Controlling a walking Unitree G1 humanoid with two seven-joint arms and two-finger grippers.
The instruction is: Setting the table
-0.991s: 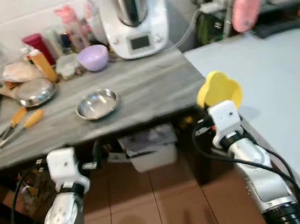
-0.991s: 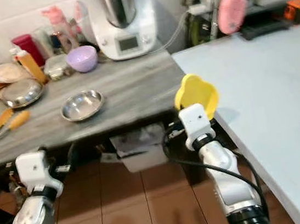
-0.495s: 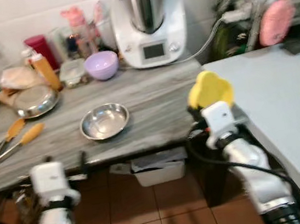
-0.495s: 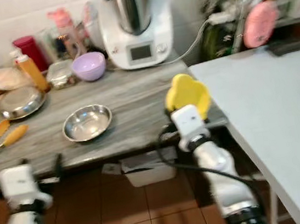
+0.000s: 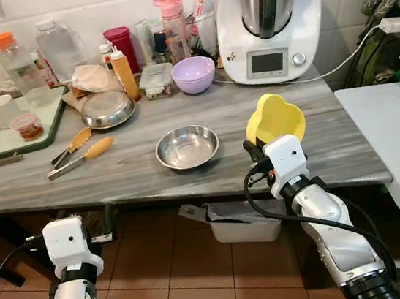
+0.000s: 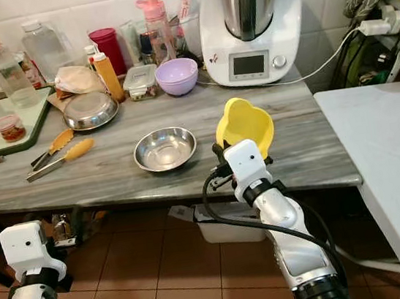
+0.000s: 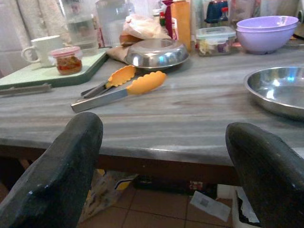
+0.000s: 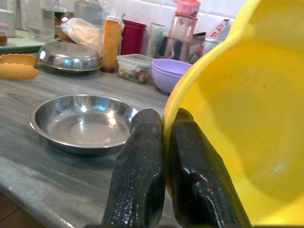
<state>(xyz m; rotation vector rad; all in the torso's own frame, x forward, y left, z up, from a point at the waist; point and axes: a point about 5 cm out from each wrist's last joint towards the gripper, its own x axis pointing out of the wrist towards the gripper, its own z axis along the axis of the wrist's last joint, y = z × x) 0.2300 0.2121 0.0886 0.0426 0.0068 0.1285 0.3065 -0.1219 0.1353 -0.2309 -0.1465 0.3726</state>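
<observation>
The right gripper (image 8: 161, 156) pinches the yellow bowl (image 5: 275, 117) by its rim; the steel bowl (image 5: 187, 147) waits at its nine o'clock. The left gripper (image 7: 164, 156) hangs open. Setting seems hardly begun.

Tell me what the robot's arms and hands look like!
Both arms are shiny silver tubes with rounded joints. Each wrist has a boxy white block with a small dark dot on it, and black cables loop along the arms. The right arm ends in a black ribbed ring near the bottom. The left hand and the right hand each have two long, thick black fingers with a slightly rough, glossy surface.
</observation>
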